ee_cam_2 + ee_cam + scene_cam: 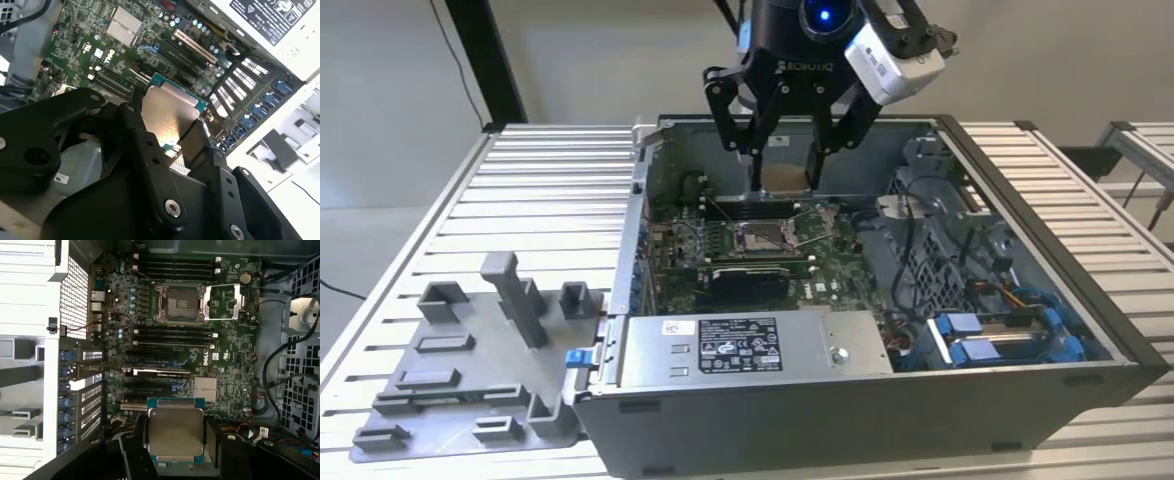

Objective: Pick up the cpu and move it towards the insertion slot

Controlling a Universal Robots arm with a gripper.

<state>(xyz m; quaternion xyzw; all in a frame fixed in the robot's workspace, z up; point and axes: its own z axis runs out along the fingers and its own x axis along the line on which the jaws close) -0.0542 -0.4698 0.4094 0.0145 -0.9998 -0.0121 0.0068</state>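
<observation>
The gripper (782,165) is clenched on the cpu (783,179), its 2 fingers (750,150) pinching opposite edges — the chip hangs over the open computer case (881,400), clear of the green board (821,280). In the exterior view the insertion slot (766,238) lies at about 6 o'clock from the chip, lower down — well apart, its frame open. In the first wrist view the cpu (176,432) shows its metal face.

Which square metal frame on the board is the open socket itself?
The insertion slot, with the brownish contact centre; the frame beside it is its flipped-open cover, showing green board through.
</observation>
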